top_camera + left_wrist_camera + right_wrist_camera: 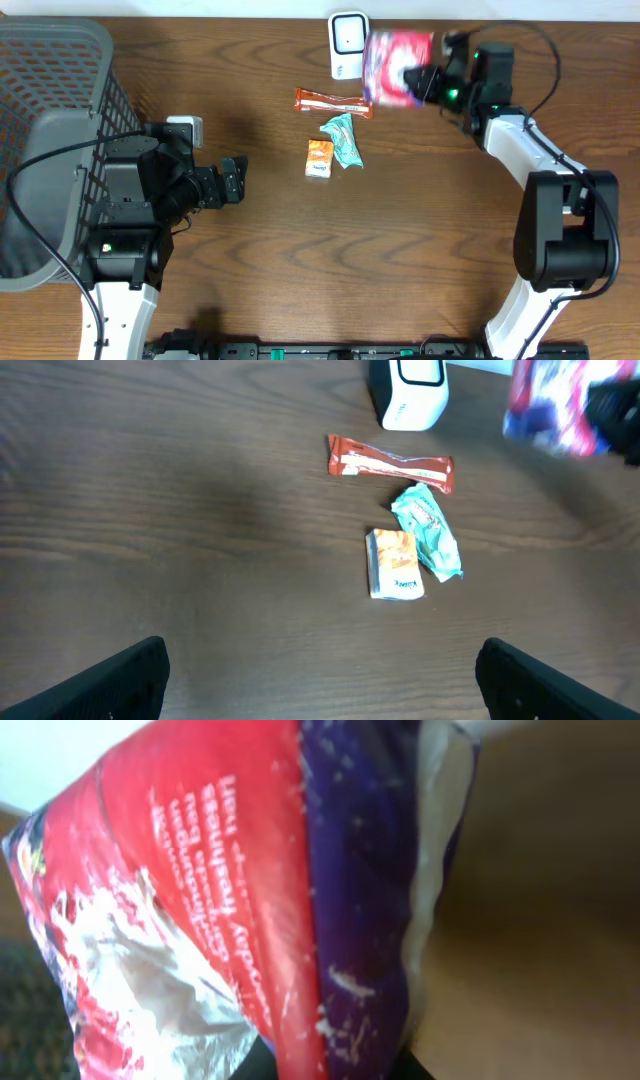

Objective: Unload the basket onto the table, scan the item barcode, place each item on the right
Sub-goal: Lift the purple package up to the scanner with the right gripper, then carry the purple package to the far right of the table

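My right fingers (pixel 420 82) were clenched on a red and purple packet (pixel 395 65), held above the desk (pixel 400 250) just beside the white scanner (pixel 347 45) at the far edge. My left fingers (pixel 120 678) hung spread and empty, well apart from it. To scan well, I judged I should turn the packet slowly until its barcode, which I could not see, faced the scanner's window, with the foil flat and the grip firm.

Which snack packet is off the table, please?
The red-and-purple bag, held in the right gripper; the brown bar, teal packet and orange packet lie on the table.
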Controlling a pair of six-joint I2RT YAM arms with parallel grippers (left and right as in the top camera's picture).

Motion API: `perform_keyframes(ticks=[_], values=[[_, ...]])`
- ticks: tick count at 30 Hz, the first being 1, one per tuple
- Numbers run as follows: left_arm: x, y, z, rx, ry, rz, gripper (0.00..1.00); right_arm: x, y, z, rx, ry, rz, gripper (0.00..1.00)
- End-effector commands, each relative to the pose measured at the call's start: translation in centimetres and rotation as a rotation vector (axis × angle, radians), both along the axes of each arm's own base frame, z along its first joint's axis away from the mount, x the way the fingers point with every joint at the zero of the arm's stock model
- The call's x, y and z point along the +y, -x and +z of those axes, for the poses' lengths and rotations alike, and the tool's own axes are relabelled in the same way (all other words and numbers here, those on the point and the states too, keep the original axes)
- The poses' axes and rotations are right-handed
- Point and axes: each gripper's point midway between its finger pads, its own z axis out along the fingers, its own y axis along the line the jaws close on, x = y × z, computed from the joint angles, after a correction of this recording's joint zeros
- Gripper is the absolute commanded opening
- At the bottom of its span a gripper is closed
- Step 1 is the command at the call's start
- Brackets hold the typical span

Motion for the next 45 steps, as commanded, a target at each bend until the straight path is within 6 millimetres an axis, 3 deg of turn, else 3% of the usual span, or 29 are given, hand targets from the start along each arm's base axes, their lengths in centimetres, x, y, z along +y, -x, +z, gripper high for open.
perform_keyframes(ticks=[1,7,12,19,21,26,28,33,40,45], values=[[0.0,0.0,-0.3,0.003,-0.007,-0.009,0.97,1.2,-1.3,3.4,-0.037,-0.068,-0.113,0.01],[0.0,0.0,-0.3,0.003,-0.007,-0.009,0.97,4.4,-2.9,6.2,-0.185,-0.071,-0.268,0.01],[0.0,0.0,-0.3,0.003,-0.007,-0.009,0.97,4.3,-3.7,8.7,-0.309,-0.059,-0.463,0.01],[0.0,0.0,-0.3,0.003,-0.007,-0.009,0.97,6.5,-6.2,10.2,-0.357,-0.096,-0.43,0.01],[0.0,0.0,-0.3,0.003,-0.007,-0.009,0.97,7.4,-7.5,9.8,-0.35,-0.097,-0.406,0.01],[0.0,0.0,-0.3,0.003,-0.007,-0.009,0.97,8.8,-10.7,6.1,-0.244,-0.042,-0.383,0.01],[0.0,0.0,-0.3,0.003,-0.007,-0.009,0.97,9.0,-11.3,4.5,-0.203,-0.02,-0.382,0.01],[0.0,0.0,-0.3,0.003,-0.007,-0.009,0.97,9.2,-11.2,2.8,-0.155,0.0,-0.364,0.01],[0.0,0.0,-0.3,0.003,-0.007,-0.009,0.97,9.1,-10.9,2.3,-0.123,-0.012,-0.305,0.01],[0.0,0.0,-0.3,0.003,-0.007,-0.009,0.97,6.5,-11.2,3.0,-0.098,-0.008,-0.321,0.01]])
